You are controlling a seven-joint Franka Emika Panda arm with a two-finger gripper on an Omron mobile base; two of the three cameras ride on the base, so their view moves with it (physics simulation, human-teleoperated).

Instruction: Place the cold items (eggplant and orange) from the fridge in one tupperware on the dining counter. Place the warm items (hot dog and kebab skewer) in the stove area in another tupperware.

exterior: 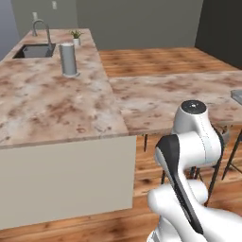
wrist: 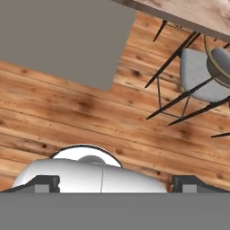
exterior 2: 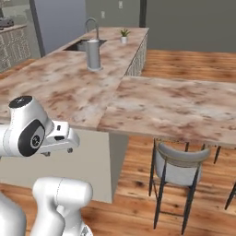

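Observation:
The dining counter is a pinkish-tan marble slab with grey sides, stretching ahead and to the right. On it, at the right edge of the left base view, shows the corner of a grey tray-like thing, perhaps a tupperware. My arm is folded low in front of the counter. In the hand view my gripper faces down at the wood floor, its fingertips wide apart and open with nothing between them. The eggplant, orange, hot dog and kebab skewer are out of view.
A sink with a faucet, a grey cylinder and a small potted plant sit on the far counter. A grey chair stands under the slab's overhang. A tall blue-grey panel rises behind the sink.

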